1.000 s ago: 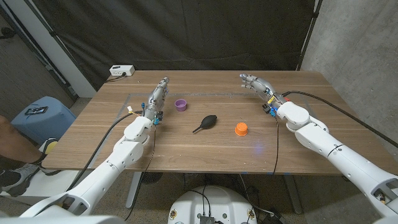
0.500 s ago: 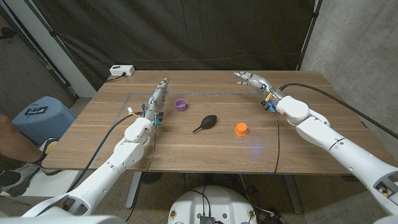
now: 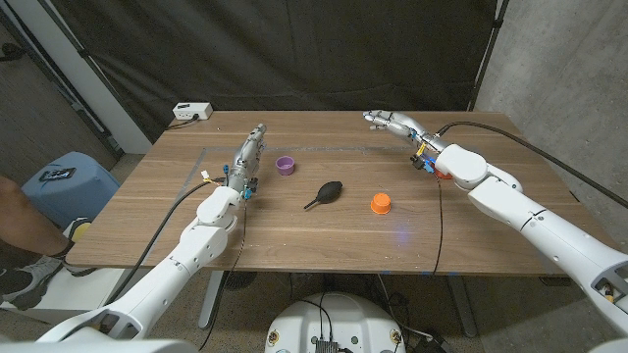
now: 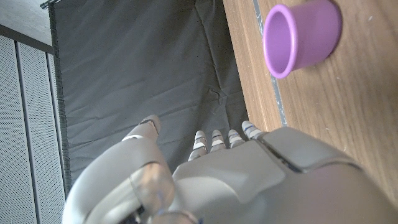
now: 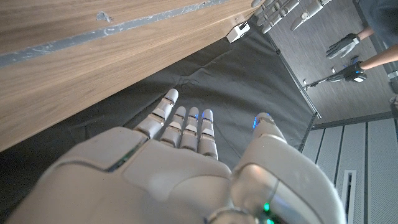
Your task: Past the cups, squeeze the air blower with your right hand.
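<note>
A black air blower (image 3: 325,192) lies at the table's middle, nozzle toward the near left. A purple cup (image 3: 285,165) (image 4: 302,36) stands left of it and an orange cup (image 3: 381,203) to its right, nearer the front. My right hand (image 3: 389,123) (image 5: 186,155) hovers over the far right of the table, fingers straight and apart, holding nothing, well beyond the blower. My left hand (image 3: 251,149) (image 4: 217,168) stays at the far left beside the purple cup, fingers extended, empty.
A white power strip (image 3: 191,112) sits at the table's far left corner. A blue bin (image 3: 61,181) stands on the floor to the left, next to a person's leg (image 3: 22,224). A taped line (image 3: 334,149) crosses the tabletop. Black curtain hangs behind.
My right hand has swung leftward along the table's far edge, its forearm following. The left hand, cups and blower have not moved.
</note>
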### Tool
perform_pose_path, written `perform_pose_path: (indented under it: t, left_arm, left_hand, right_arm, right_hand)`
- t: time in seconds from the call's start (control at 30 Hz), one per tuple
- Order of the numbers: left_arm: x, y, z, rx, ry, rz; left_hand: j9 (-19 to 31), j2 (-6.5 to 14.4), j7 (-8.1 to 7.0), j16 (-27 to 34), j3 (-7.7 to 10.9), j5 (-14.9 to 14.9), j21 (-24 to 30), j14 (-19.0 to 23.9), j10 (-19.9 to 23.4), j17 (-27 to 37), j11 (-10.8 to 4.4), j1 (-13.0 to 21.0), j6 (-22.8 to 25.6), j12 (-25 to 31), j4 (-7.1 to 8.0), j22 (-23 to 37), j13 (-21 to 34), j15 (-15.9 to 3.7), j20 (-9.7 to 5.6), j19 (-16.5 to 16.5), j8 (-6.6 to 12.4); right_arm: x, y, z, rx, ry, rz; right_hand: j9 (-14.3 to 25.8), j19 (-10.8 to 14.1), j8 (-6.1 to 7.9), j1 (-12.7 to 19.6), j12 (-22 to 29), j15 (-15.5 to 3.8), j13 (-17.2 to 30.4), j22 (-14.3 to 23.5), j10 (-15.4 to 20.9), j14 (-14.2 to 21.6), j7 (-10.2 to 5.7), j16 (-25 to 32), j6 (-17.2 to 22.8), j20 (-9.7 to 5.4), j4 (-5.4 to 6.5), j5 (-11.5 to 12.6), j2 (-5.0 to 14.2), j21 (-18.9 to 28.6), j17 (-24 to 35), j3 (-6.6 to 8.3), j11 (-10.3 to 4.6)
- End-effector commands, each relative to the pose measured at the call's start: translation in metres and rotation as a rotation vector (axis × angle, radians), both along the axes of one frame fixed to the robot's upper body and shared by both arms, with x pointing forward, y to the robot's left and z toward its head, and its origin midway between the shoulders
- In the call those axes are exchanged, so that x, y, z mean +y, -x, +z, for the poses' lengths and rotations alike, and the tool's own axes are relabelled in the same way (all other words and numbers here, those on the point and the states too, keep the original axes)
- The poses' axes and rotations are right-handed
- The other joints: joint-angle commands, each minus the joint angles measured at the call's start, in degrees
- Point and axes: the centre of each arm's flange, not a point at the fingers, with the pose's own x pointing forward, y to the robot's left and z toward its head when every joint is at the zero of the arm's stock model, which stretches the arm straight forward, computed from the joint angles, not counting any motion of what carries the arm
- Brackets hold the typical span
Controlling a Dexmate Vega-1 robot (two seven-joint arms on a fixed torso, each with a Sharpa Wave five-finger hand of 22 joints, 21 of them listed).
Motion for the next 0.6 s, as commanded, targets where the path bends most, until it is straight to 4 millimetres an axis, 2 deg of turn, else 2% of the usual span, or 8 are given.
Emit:
perform_pose_path:
  t: [0.03, 0.23, 0.6]
  left_arm:
    - [-0.002, 0.000, -0.003, 0.005, 0.003, 0.003]
    - [-0.002, -0.001, -0.004, 0.011, 0.007, 0.006]
    - [-0.005, -0.005, -0.004, 0.017, -0.001, -0.001]
  left_hand:
    - [0.25, -0.05, -0.49, 0.00, 0.07, 0.22, -0.26, -0.04, 0.04, 0.34, -0.10, 0.02, 0.05, -0.02, -0.21, 0.09, 0.23, 0.33, 0.00, 0.03, 0.07]
    - [0.25, -0.06, -0.54, -0.01, 0.10, 0.22, -0.43, -0.06, 0.05, 0.34, -0.10, -0.04, 0.03, -0.03, -0.29, 0.09, 0.23, 0.24, 0.01, 0.11, 0.07]
    - [0.25, -0.04, -0.52, 0.00, 0.16, 0.22, -0.71, -0.04, 0.09, 0.35, -0.09, -0.12, 0.14, -0.05, -0.43, 0.10, 0.24, 0.26, 0.04, 0.22, 0.11]
  right_arm:
    - [0.006, 0.000, 0.011, -0.048, 0.104, 0.008]
    - [0.009, -0.001, 0.018, -0.070, 0.155, 0.009]
    - [0.016, 0.004, 0.026, -0.114, 0.265, -0.008]
  right_hand:
    - [0.14, 1.51, 0.25, 3.44, 0.31, 0.44, 0.01, 0.15, 1.04, 0.77, 0.66, 0.54, 0.66, 1.01, -2.50, 0.08, -0.81, -0.64, -0.68, 0.92, 0.61]
    - [0.16, 1.96, 0.47, 5.39, 0.44, 0.77, -0.03, 0.14, 1.68, 0.95, 1.09, 0.56, 1.22, 1.47, -3.44, 0.00, -1.86, -1.12, -1.08, 1.24, 0.79]
    - [0.18, 2.18, 0.53, 7.53, 0.53, 0.91, -0.04, 0.16, 2.22, 1.09, 0.98, 0.60, 1.41, 1.44, -3.81, 0.05, -2.96, -1.74, -1.37, 1.58, 0.50]
